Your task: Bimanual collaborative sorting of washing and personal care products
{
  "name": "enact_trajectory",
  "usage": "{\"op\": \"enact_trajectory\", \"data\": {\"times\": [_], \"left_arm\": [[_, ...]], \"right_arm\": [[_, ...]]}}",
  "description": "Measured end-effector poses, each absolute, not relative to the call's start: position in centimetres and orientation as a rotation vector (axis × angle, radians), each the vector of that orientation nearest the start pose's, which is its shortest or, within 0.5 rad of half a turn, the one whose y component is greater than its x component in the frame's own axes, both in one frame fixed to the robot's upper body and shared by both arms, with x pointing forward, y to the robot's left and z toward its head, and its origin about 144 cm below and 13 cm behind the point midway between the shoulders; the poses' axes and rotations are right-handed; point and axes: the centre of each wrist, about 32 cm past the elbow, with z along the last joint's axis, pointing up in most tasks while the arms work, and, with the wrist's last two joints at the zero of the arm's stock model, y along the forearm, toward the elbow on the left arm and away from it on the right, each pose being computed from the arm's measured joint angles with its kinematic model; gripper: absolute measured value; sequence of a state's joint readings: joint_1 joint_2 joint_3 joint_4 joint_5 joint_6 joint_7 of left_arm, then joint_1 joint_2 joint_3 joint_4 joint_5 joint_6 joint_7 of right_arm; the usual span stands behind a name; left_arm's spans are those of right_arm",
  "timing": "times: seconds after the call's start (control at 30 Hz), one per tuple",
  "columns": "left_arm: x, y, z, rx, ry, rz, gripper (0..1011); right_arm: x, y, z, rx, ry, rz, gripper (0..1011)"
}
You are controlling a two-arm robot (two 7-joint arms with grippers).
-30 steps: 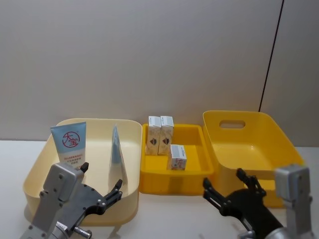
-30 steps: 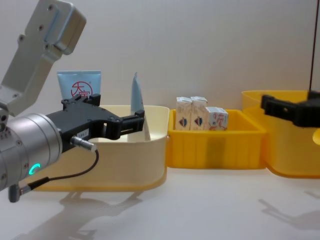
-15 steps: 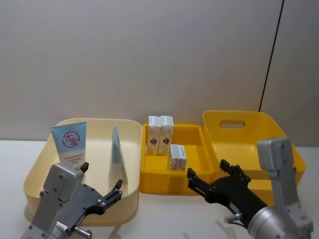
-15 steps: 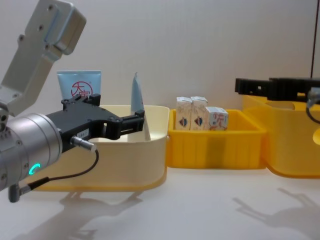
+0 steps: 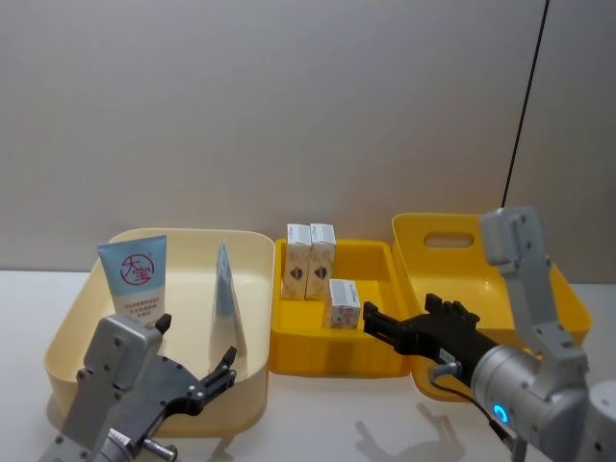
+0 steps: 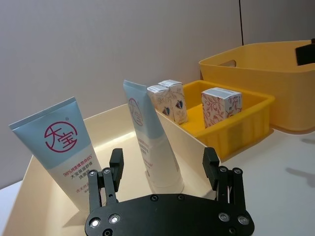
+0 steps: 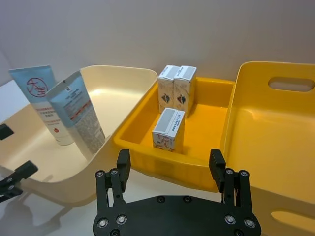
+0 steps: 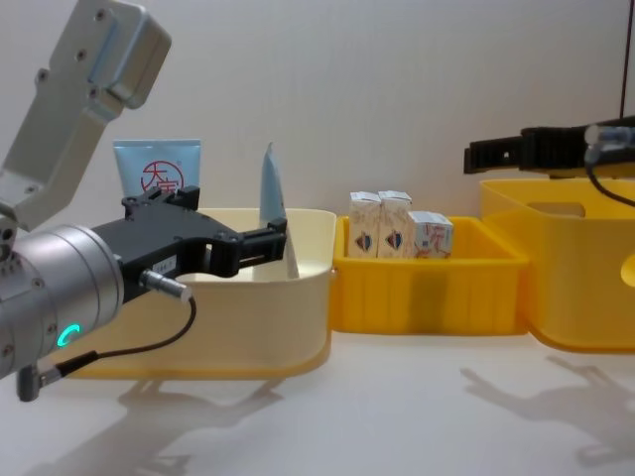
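- While my right gripper [image 5: 399, 324] hangs wide, empty, small white blue-red printed carton [image 5: 344, 301] stands upright just beyond it, in middle yellow plastic tray [image 5: 375, 279].
- Left gripper [image 5: 195, 348] wide, parked near cream plastic bin [image 5: 183, 234].

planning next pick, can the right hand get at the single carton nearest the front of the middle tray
Probably yes. The right hand is open, raised near the right side of the middle tray, with the front carton ahead of it. Nothing stands between them.
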State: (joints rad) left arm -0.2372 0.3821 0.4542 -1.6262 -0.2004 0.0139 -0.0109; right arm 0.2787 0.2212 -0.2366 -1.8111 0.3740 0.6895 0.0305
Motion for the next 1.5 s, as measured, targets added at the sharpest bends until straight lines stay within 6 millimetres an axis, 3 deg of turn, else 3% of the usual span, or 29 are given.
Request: {"op": "enact_trajectory", "data": {"times": [0.8,1.2,1.5], "left_arm": [[49.2,19.8,120.4,0.061,-0.268,1.124,1003],[49.2,19.8,120.4,0.061,-0.268,1.124,1003],[49.2,19.8,120.4,0.061,-0.268,1.124,1003]], "right_arm": [[56.6,-15.9,131.5,-0.307,0.349,-1.190,1001],[58.3,-14.0,131.9,-0.416,0.287,-1.225,1001],[58.7,-13.8,132.3,-0.449,0.252,-1.266,1001]]}}
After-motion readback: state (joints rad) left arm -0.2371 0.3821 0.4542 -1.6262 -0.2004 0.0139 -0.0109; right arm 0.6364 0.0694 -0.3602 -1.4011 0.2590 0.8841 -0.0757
